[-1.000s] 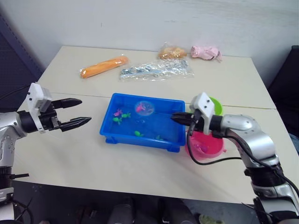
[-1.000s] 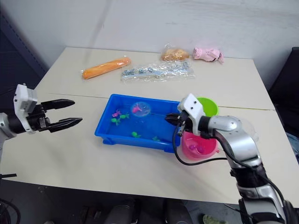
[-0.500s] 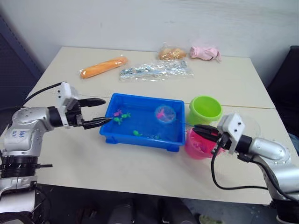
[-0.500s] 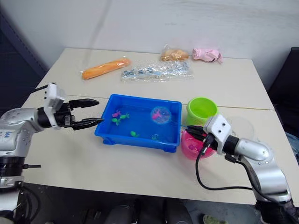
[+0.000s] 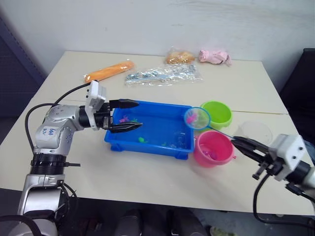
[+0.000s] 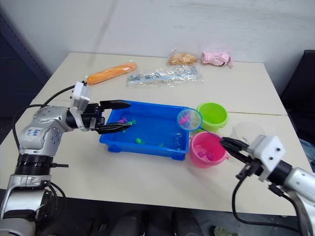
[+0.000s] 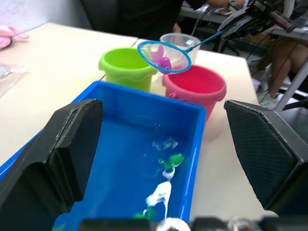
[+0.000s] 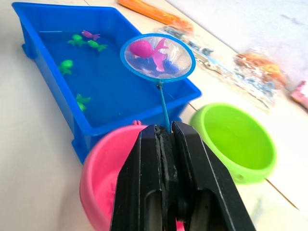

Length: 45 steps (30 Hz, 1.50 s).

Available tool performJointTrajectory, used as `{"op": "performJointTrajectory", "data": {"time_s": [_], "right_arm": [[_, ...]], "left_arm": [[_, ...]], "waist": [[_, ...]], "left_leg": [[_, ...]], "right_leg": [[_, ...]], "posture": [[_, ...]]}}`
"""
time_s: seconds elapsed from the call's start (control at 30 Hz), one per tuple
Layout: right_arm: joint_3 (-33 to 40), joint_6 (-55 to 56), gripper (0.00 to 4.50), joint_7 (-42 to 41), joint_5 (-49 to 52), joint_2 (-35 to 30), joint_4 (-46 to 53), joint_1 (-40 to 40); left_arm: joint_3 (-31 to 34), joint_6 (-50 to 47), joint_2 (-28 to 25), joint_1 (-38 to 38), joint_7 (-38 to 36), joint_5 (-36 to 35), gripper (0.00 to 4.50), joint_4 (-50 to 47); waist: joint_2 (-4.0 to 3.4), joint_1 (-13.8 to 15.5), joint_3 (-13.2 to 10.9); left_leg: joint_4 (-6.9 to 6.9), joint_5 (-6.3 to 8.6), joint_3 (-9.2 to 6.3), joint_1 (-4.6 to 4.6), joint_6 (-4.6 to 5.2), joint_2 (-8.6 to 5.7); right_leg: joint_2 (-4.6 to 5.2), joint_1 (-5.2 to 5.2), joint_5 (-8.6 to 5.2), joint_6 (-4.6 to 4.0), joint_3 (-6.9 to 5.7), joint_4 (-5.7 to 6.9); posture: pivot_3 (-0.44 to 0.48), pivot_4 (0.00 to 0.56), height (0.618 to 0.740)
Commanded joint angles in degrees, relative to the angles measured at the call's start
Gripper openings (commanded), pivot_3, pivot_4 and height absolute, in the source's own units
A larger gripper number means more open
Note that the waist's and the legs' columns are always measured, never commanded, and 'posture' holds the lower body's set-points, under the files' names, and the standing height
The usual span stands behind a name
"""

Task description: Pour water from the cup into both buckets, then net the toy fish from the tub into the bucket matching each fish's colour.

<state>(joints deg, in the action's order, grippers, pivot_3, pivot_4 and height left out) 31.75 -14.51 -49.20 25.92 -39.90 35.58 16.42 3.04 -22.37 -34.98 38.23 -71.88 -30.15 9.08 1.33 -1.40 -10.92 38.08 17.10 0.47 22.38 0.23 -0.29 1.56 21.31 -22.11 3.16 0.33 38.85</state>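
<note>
net (image 5: 197, 118) with a pink fish (image 8: 147, 50) hangs past the tub (image 5: 147, 129) corner, handle clamped in our right claw (image 5: 244, 146), likely bound for the pink bucket (image 5: 212, 148); left claw (image 5: 128, 115) moves, fingers apart.

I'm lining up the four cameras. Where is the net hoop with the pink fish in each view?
Left eye: net above the tub's right end.
Right eye: hoop between tub and green bucket.
Left wrist: hoop before both buckets.
Right wrist: hoop over the tub corner.
Shared landmark: the green bucket.
</note>
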Motion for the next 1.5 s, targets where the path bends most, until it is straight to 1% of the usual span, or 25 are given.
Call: {"op": "performJointTrajectory", "data": {"time_s": [0.03,0.17,0.3,0.5,0.67,0.9,0.97,1.0,1.1,1.13,1.2,1.3,1.43,1.5], "right_arm": [[8.13,2.60,0.00,-0.37,0.92,0.67,2.74,4.15],[11.96,6.39,0.00,-1.36,-0.30,2.84,2.56,9.86],[12.83,13.79,0.00,-2.31,-3.37,5.10,0.28,13.29],[10.33,29.84,0.00,-3.10,-12.36,6.90,-6.77,15.60],[6.68,41.16,0.00,0.01,-20.55,7.27,-12.04,15.12],[6.44,50.70,0.00,7.59,-31.95,6.61,-15.07,13.71],[7.21,56.12,0.00,10.41,-36.91,5.78,-16.03,13.05],[8.46,60.49,0.00,12.84,-40.84,5.34,-16.58,12.04],[11.74,68.30,0.00,19.01,-49.74,4.75,-18.05,10.23],[12.04,69.29,0.00,20.16,-50.59,4.55,-18.97,10.27],[14.64,73.72,0.00,24.75,-55.45,4.69,-20.25,9.34],[15.00,74.67,0.00,28.27,-59.66,4.21,-21.84,9.54],[16.89,78.18,0.00,35.26,-68.54,4.77,-20.36,8.41],[15.91,76.88,0.00,36.88,-70.08,4.50,-21.19,8.93]], "left_arm": [[-0.86,0.04,1.53,0.65,-1.13,-1.45,4.36,-2.30],[-1.71,0.46,3.30,0.49,-1.57,-1.04,4.36,-1.70],[-2.32,0.87,4.65,0.36,-1.85,-0.69,4.36,-1.39],[-3.16,0.67,6.11,-0.46,-1.61,-0.73,4.36,-2.64],[-3.55,0.36,6.50,-1.15,-1.25,-0.80,4.36,-3.71],[-3.34,0.01,6.61,-2.18,-0.98,-0.94,4.36,-4.38],[-3.25,0.21,6.69,-2.77,-0.89,-0.95,4.36,-4.47],[-3.19,0.37,6.74,-3.12,-0.86,-0.94,4.36,-4.48],[-3.02,0.64,6.86,-3.80,-0.76,-1.01,4.36,-4.51],[-3.00,0.70,6.87,-3.87,-0.73,-1.00,4.36,-4.50],[-2.81,0.86,6.92,-4.06,-0.60,-1.03,4.36,-4.38],[-2.56,1.16,6.99,-4.53,-0.55,-1.11,4.36,-4.27],[-1.94,1.30,7.47,-5.08,0.26,-1.48,4.36,-4.39],[-1.82,1.31,7.57,-5.13,0.42,-1.48,4.36,-4.40]], "waist": [[0.00,0.09,0.00],[0.00,-0.02,0.00],[0.00,-0.20,0.00],[0.00,-0.08,0.00],[0.00,-0.15,0.00],[-0.01,-0.10,0.01],[-0.02,-0.09,0.01],[-0.01,-0.11,0.01],[-0.02,-0.14,0.01],[-0.02,-0.10,0.01],[-0.01,-0.08,0.00],[-0.01,-0.09,0.01],[-0.01,-0.16,0.01],[-0.01,-0.18,0.01]], "left_leg": [[0.01,0.00,-0.01,-0.06,0.01,0.00],[-0.01,0.01,-0.04,-0.28,0.05,0.00],[-0.03,0.01,-0.03,-0.34,0.05,0.00],[-0.16,0.03,-0.03,-0.82,0.07,0.00],[-0.18,0.02,-0.01,-0.87,0.06,0.00],[-0.19,0.01,0.00,-0.90,0.03,0.00],[-0.19,-0.01,0.00,-0.90,-0.01,0.00],[-0.19,-0.03,0.00,-0.89,-0.03,-0.01],[-0.19,-0.03,0.01,-0.91,-0.03,-0.01],[-0.19,-0.04,0.02,-0.91,-0.06,-0.01],[-0.21,-0.08,0.01,-0.92,-0.13,-0.01],[-0.26,-0.11,0.02,-0.91,-0.18,-0.01],[-0.26,-0.12,0.03,-0.93,-0.20,-0.01],[-0.27,-0.15,0.03,-0.95,-0.26,-0.01]], "right_leg": [[-0.01,-0.07,0.00,0.00,0.00,-0.01],[-0.01,-0.35,0.00,0.00,0.00,-0.08],[-0.02,-0.39,0.00,0.00,0.01,-0.09],[-0.01,-0.88,0.00,0.01,0.01,-0.28],[-0.02,-0.91,0.00,0.01,0.04,-0.28],[-0.02,-0.92,-0.01,0.00,0.04,-0.26],[-0.02,-0.92,-0.01,0.01,0.05,-0.28],[-0.02,-0.92,-0.01,0.00,0.05,-0.28],[-0.02,-0.93,-0.01,0.00,0.06,-0.27],[-0.02,-0.93,-0.01,0.00,0.06,-0.26],[-0.04,-0.93,-0.01,0.00,0.06,-0.28],[-0.04,-0.93,-0.01,0.00,0.07,-0.31],[-0.04,-0.93,-0.01,0.00,0.09,-0.30],[-0.05,-0.93,-0.01,0.00,0.10,-0.28]], "posture": [[0.000,0.150,0.740],[0.000,0.150,0.740],[0.000,0.150,0.740],[0.000,0.150,0.740],[0.000,0.150,0.740],[0.000,0.150,0.740],[0.000,0.150,0.740],[0.000,0.150,0.740],[0.000,0.150,0.740],[0.000,0.150,0.740],[0.000,0.150,0.740],[0.000,0.150,0.740],[0.000,0.150,0.740],[0.000,0.150,0.740]]}}
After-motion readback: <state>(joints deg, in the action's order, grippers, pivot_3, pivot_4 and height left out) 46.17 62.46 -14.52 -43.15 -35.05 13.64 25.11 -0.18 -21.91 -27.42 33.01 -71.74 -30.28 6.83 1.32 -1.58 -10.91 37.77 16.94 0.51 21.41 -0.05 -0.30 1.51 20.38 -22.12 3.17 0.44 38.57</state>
